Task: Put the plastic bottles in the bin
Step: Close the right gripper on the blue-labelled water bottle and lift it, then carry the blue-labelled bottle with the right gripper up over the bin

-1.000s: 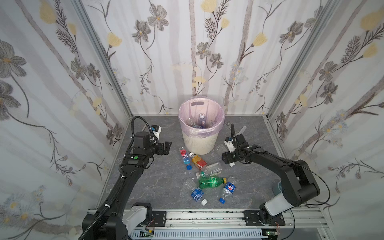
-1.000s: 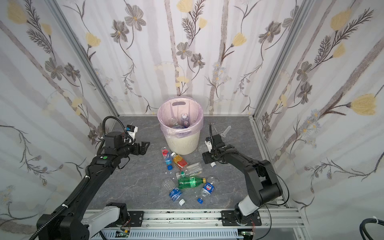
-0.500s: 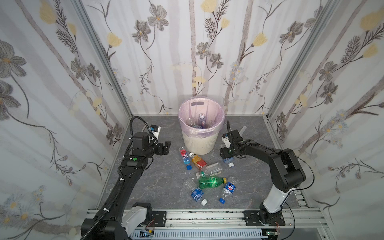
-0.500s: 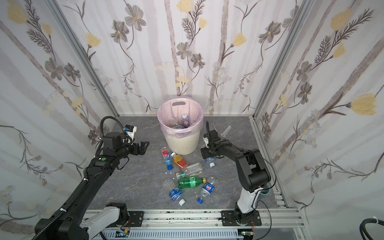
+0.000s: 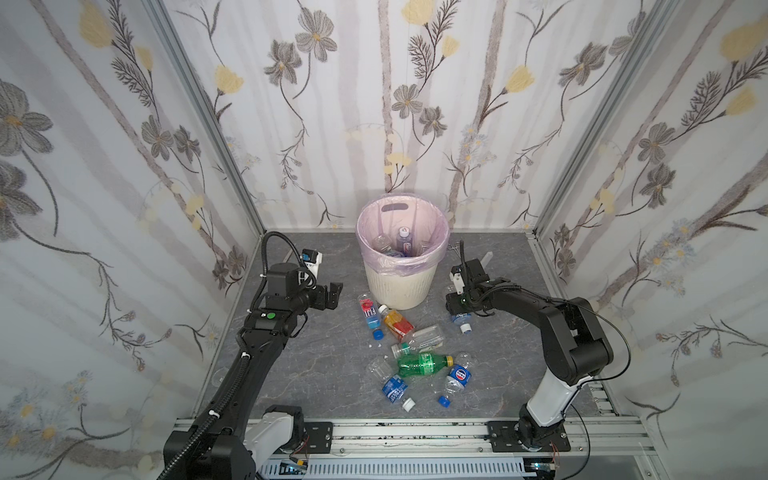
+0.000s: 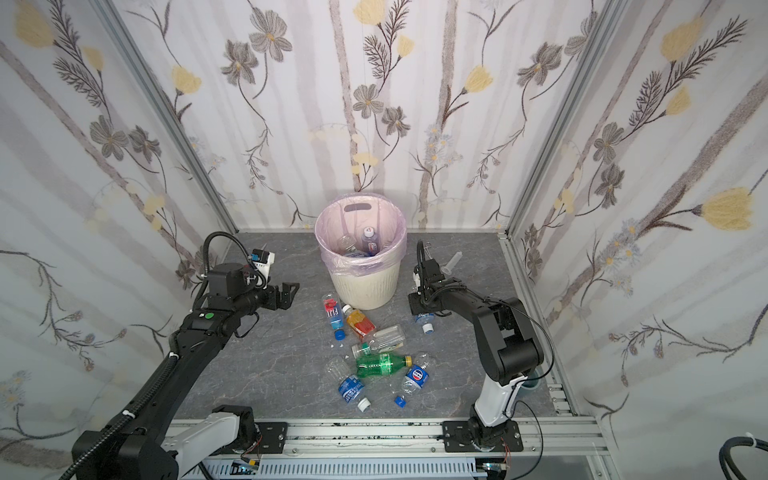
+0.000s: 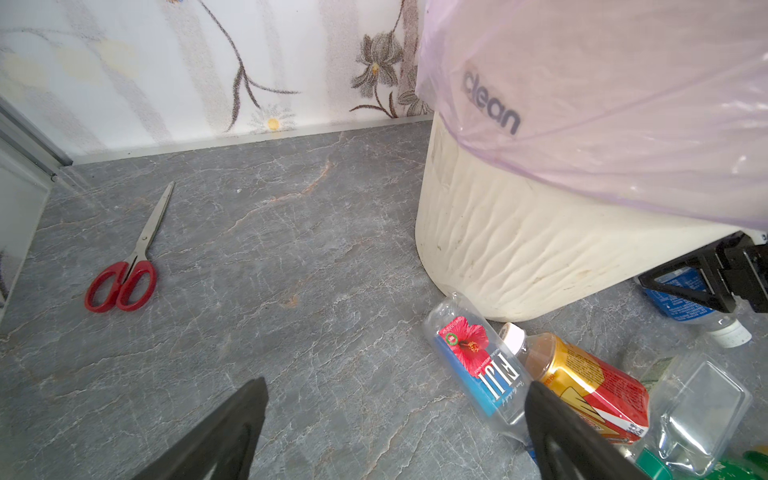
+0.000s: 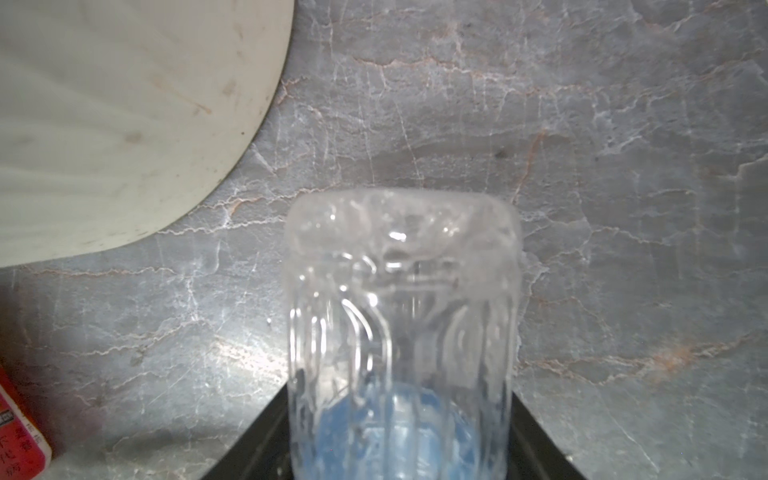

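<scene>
Seven plastic bottles lie on the table: six cluster in front of the one bin, and the right pincer pinches the seventh, a blue-labelled bottle, beside the bin. At least two more sit inside the bin. The left pincer hangs spread and empty.

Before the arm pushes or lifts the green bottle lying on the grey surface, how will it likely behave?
The green bottle lies on its side and is round, so a push will probably roll it. It looks see-through and empty, so it is likely light. Neighbouring bottles lie close against it and may shift too.
</scene>
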You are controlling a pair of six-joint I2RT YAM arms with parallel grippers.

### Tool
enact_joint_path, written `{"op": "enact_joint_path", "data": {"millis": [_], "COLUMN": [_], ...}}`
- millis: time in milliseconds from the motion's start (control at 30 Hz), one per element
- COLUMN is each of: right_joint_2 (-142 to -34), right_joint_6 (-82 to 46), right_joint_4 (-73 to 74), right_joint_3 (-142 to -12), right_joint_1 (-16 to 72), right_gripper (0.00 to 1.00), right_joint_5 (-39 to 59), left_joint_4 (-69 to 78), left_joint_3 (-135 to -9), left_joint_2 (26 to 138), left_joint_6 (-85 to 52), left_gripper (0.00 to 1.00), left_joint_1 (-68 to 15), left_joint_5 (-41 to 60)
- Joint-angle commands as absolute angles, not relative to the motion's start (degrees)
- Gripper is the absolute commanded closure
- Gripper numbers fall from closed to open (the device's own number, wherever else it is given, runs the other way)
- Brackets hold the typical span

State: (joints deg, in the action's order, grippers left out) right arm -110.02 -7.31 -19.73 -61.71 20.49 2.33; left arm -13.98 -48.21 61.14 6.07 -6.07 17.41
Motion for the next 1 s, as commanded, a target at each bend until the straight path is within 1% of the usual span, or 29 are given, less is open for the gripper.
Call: {"op": "enact_joint_path", "data": {"millis": [0, 133, 300, 433, 633, 733, 767, 967], "right_joint_2": [-109.2, -107.6, -101.9, -97.9, -92.5, -91.8, -89.9, -90.5], "right_joint_6": [-8.4, -8.7, -9.3, -9.0, -7.9, -8.1, -8.2, -9.0], "right_joint_4": [-17.4, -17.4, -18.6, -22.0, -27.0, -28.1, -28.0, -27.5], "right_joint_3": [-61.7, -61.5, -62.6, -65.8, -74.9, -80.1, -81.6, -91.3], "right_joint_1": [20.2, 20.1, 19.5, 18.0, 17.2, 17.2, 17.2, 19.1], "right_gripper": [0.47, 0.48, 0.47, 0.47, 0.47, 0.47, 0.47, 0.46], "right_joint_5": [1.8, 2.3, 3.3, 4.1, 4.4, 6.1, 6.9, 10.2], "left_joint_4": [-13.0, -13.0, -13.0, -12.9, -13.0, -13.0, -12.9, -12.9], "left_joint_3": [-48.3, -47.8, -47.5, -47.6, -47.7, -47.8, -47.8, -48.2], "left_joint_2": [60.7, 60.1, 59.9, 59.8, 60.4, 60.7, 60.8, 60.9], "left_joint_6": [5.7, 5.9, 5.6, 5.3, 5.5, 5.2, 5.2, 5.2], "left_gripper": [0.02, 0.02, 0.02, 0.01, 0.01, 0.01, 0.01, 0.0], "left_joint_1": [-6.1, -6.1, -6.1, -6.1, -6.1, -6.1, -6.1, -6.1], "left_joint_5": [18.5, 18.0, 17.8, 18.2, 18.4, 18.6, 18.9, 18.5]}}
